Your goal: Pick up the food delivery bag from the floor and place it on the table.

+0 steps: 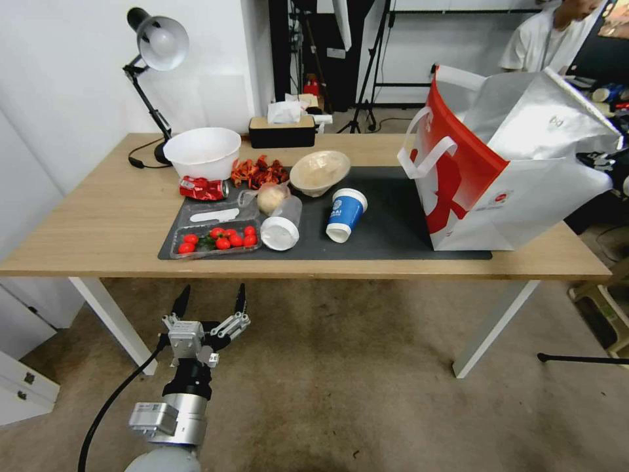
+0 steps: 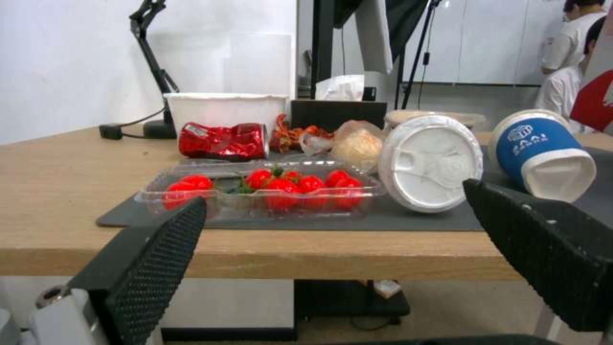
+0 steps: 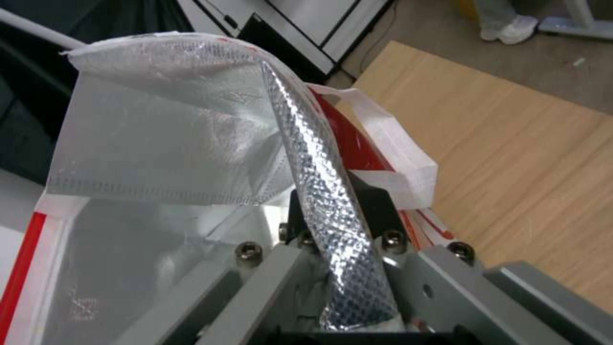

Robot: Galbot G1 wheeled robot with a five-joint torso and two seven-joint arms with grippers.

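The food delivery bag [image 1: 485, 190], white and red with silver foil lining, stands on the right end of the table [image 1: 98, 216], partly on the dark grey mat [image 1: 393, 216], and leans right with its mouth open. In the right wrist view my right gripper [image 3: 335, 215] is shut on a fold of the bag's foil rim [image 3: 319, 158], with a white strap handle [image 3: 396, 153] beside it. My left gripper [image 1: 209, 298] hangs open and holds nothing, above the floor [image 1: 341, 367] just before the table's front edge; its fingers [image 2: 153, 258] frame the tabletop.
On the mat lie a tomato tray [image 1: 216, 239], a white-lidded cup [image 1: 282, 229], a tipped blue cup [image 1: 345, 214], a paper bowl [image 1: 320, 172] and a crushed red can [image 1: 203, 189]. Behind are a white bowl [image 1: 203, 152], a desk lamp [image 1: 157, 46] and a tissue box [image 1: 282, 131].
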